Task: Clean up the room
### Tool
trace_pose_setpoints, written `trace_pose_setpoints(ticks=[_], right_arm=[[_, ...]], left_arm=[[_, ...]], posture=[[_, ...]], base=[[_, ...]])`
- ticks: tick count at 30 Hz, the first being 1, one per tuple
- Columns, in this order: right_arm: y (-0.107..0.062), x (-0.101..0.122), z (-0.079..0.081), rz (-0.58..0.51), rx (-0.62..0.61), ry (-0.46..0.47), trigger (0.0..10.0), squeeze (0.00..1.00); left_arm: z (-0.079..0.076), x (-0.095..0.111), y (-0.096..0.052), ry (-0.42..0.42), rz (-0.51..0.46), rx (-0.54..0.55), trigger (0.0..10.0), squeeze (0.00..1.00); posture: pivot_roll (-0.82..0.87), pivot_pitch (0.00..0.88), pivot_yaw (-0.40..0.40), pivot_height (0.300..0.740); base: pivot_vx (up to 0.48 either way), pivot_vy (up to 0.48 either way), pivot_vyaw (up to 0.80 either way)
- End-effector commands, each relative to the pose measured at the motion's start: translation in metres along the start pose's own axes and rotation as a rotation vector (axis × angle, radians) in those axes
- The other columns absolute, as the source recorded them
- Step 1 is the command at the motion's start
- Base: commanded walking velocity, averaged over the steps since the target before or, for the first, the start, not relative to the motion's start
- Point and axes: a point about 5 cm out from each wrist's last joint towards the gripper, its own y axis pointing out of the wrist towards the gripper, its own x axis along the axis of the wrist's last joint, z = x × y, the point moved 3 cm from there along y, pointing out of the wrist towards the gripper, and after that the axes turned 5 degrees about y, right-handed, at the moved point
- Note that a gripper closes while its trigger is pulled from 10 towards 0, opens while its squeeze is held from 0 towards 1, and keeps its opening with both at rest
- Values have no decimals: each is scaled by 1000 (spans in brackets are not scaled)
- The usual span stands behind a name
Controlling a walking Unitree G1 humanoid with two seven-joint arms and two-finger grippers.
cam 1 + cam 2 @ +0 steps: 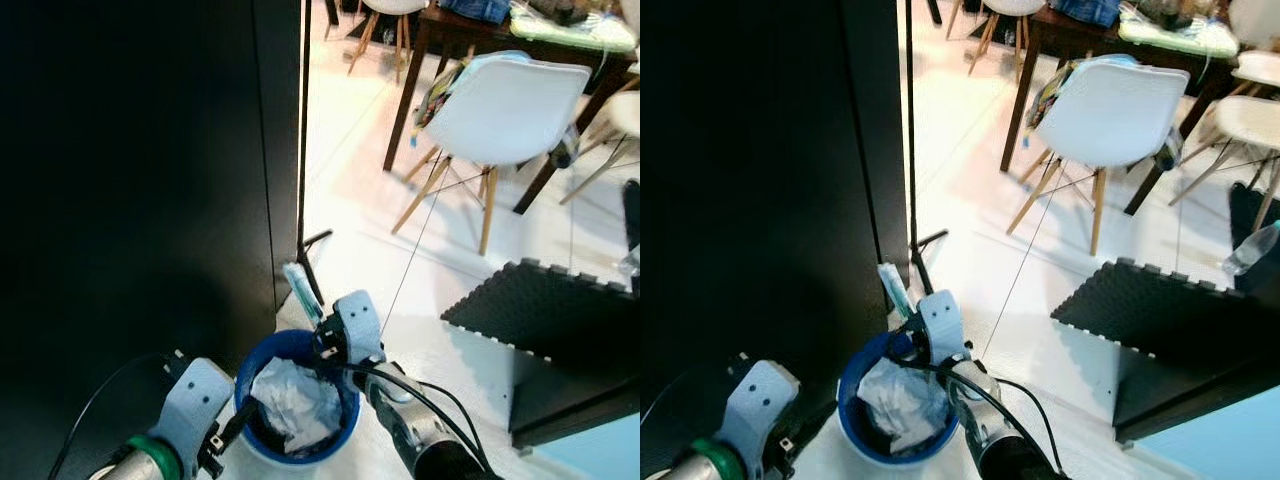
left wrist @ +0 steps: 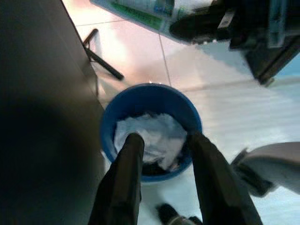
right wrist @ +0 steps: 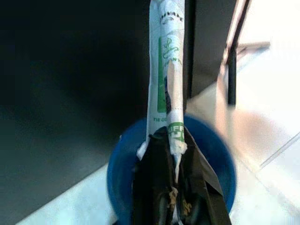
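A tall black cabinet (image 1: 140, 180) takes up the robot's left, standing on a pale tiled floor (image 1: 350, 130). Ahead on the right a dark table (image 1: 450, 40) has a white chair (image 1: 505, 110) drawn up beside it, and a black foam mat (image 1: 545, 310) lies nearer on the right. A thin black stand (image 1: 302, 150) rises along the cabinet's edge. Close in front, just beside the cabinet, sits a blue bin (image 1: 290, 350) with crumpled white paper (image 1: 295, 400) inside. The right gripper (image 3: 176, 145) hangs over the bin's rim, fingers clamped on a flattened white-and-green wrapper (image 3: 165, 70) that sticks up above them; it may be a packet, the blur hides the print. The left gripper (image 2: 161, 145) hovers above the bin, fingers spread apart and holding nothing.
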Motion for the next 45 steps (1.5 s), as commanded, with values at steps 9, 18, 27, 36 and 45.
trace_pose_setpoints(ticks=[9,18,27,36,45], right_arm=[[7,4,7,-35,-13,30,10000,1000],[1,18,-13,-118,-39,2,10000,0],[-47,32,-31,-380,-123,-11,10000,0],[-81,33,-35,-429,-212,-25,10000,0],[-74,49,-38,-440,-204,-37,10000,0]], left_arm=[[-4,-1,-20,-52,50,9,10000,0],[-1,3,1,-35,21,14,10000,0],[27,10,40,-124,-9,258,10000,0],[45,2,47,-240,6,403,10000,0],[54,1,53,-226,-1,508,10000,0]], posture=[[181,319,49,740],[109,249,39,740],[-6,168,45,740],[-57,119,45,740],[-47,93,32,740]], base=[[0,0,0],[0,0,0],[0,0,0],[0,0,0],[0,0,0]])
